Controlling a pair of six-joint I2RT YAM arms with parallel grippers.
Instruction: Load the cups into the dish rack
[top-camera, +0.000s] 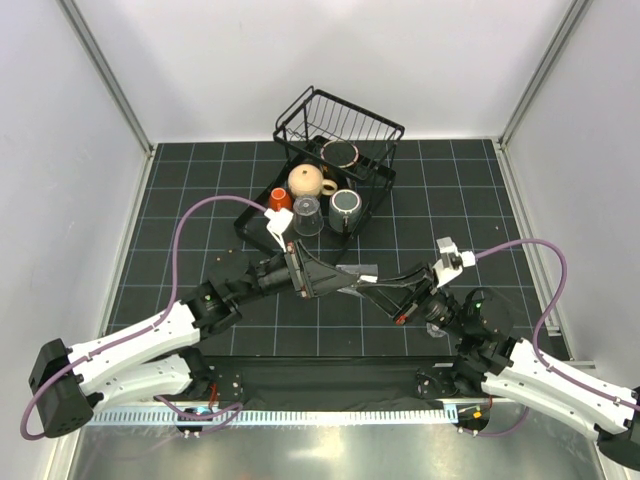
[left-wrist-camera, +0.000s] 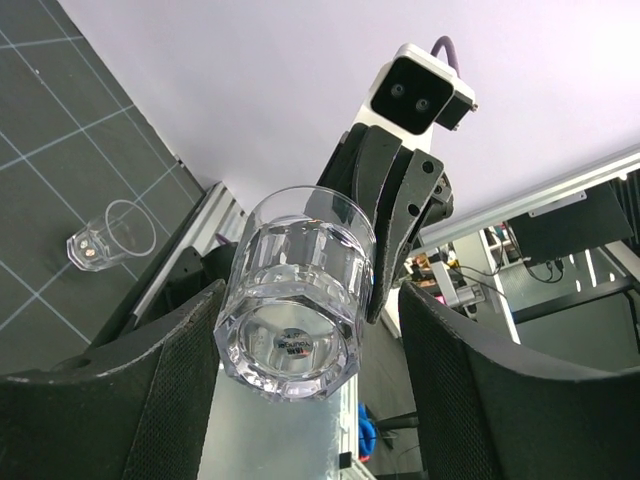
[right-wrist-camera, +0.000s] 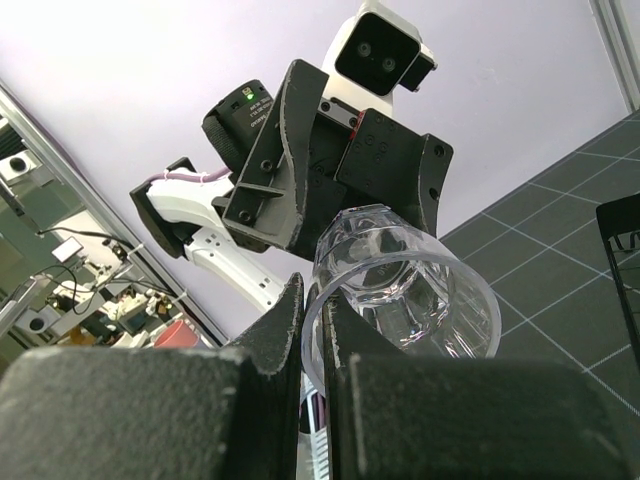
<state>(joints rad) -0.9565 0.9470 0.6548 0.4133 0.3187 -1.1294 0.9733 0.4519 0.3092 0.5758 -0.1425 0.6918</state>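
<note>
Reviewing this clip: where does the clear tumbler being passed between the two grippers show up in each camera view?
Top external: the clear tumbler is near centre and hard to see.
Left wrist: centre, its base towards the camera.
Right wrist: lower centre, its open mouth towards the camera, with the right gripper pinching its rim.
Shared landmark: the black gridded mat.

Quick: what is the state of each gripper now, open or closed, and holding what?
Left gripper: open, its fingers on either side of the glass, not gripping it.
Right gripper: closed, pinching the glass at its rim.
</note>
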